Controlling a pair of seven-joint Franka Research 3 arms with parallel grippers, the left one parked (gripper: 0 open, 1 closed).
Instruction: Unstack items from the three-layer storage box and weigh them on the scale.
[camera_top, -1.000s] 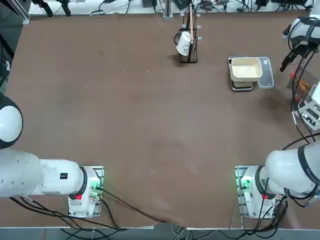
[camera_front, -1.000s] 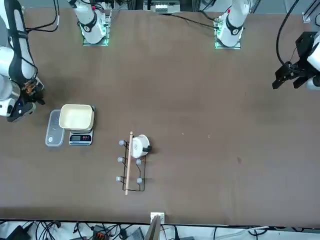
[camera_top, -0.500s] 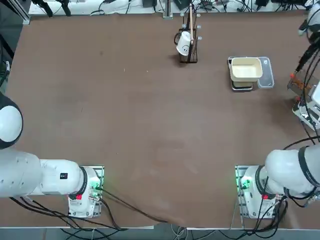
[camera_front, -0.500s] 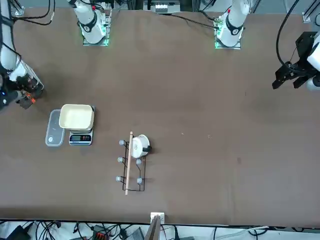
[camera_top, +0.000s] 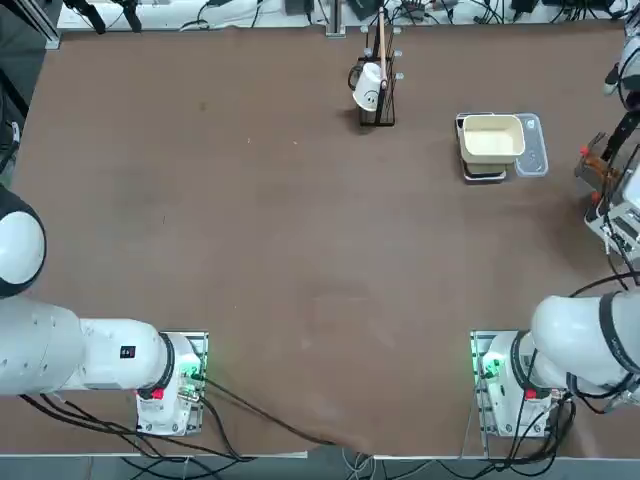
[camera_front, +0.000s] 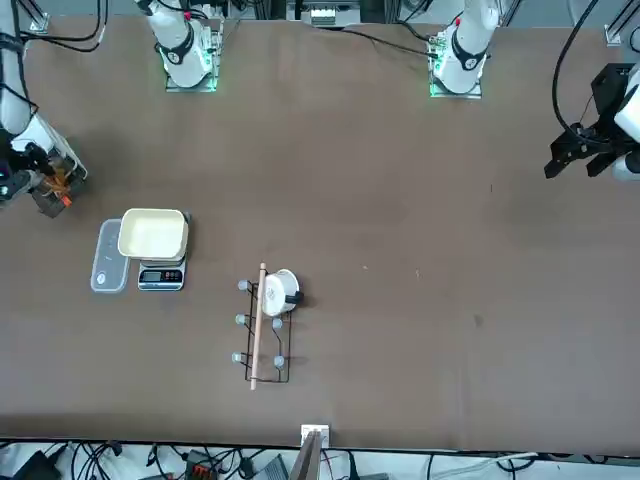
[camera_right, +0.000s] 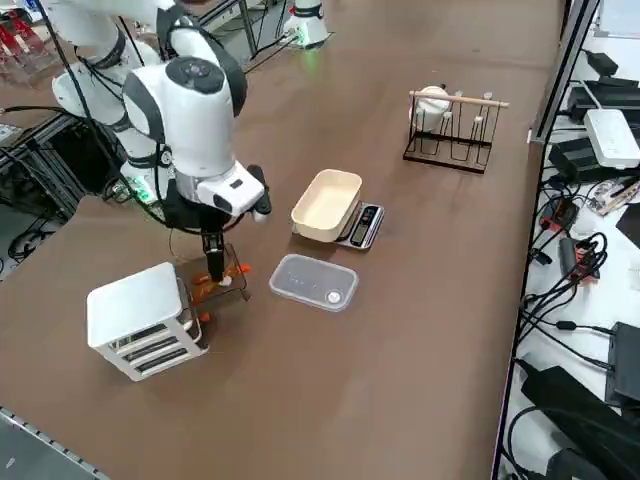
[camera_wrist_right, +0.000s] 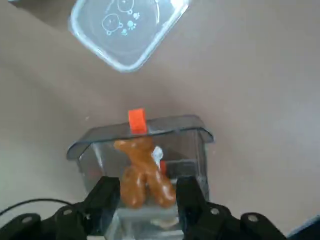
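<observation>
**A:** Wondering how that bread piece (camera_wrist_right: 142, 175) handles. Looks glossy brown and knobbly, twisted a bit like a mini pretzel bun.

**B:** Probably light and a little squashy, maybe crumbly too. Best pinched gently across the fat middle, not by a thin end.

**A:** And sitting where, exactly?

**B:** Inside the clear layer (camera_wrist_right: 145, 131) with the orange tab (camera_wrist_right: 136, 120), just beside the three-layer storage box (camera_right: 140, 320), near the right edge of the surface (camera_right: 420, 330). Clear lid (camera_right: 313, 283) on its other side.

**A:** Grabbed already?

**B:** Looks like it. Right gripper (camera_wrist_right: 144, 197) straight over the layer, fingers (camera_wrist_right: 107, 197) closed in, one on each side of the piece, seemingly just clamped. Scale (camera_right: 362, 225) with the cream bowl (camera_right: 325, 205) further along, beyond the lid.
</observation>
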